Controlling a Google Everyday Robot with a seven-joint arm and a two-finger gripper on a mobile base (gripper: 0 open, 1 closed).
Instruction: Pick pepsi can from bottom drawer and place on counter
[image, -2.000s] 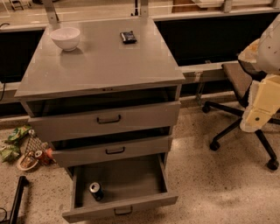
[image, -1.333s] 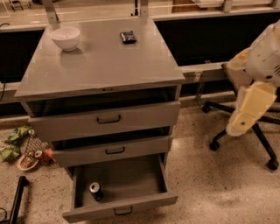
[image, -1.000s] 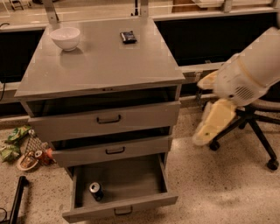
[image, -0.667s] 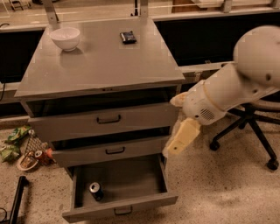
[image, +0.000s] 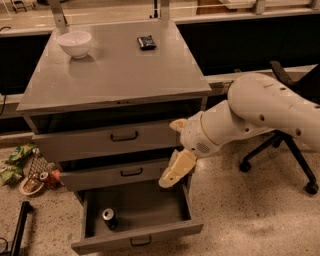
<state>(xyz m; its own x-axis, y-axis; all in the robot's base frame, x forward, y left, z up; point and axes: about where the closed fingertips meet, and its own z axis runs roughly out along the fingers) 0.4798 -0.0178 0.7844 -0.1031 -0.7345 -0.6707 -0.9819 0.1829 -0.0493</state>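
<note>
The pepsi can (image: 109, 218) stands upright at the left front of the open bottom drawer (image: 145, 236), silver top showing. The grey counter (image: 115, 70) tops the cabinet. My gripper (image: 174, 171) hangs from the white arm at the right, in front of the middle drawer's right end and above the bottom drawer's right side. It is well to the right of and above the can, not touching it.
A white bowl (image: 75, 43) and a small black packet (image: 146, 42) sit at the back of the counter. The top drawer (image: 107, 139) and middle drawer (image: 117, 172) are pulled out a little. An office chair (image: 290, 145) stands right. Litter (image: 22, 167) lies left on the floor.
The arm has swung in from the right edge toward the cabinet and lowered, bringing the gripper over the right side of the bottom drawer. The can and drawers have not moved.
</note>
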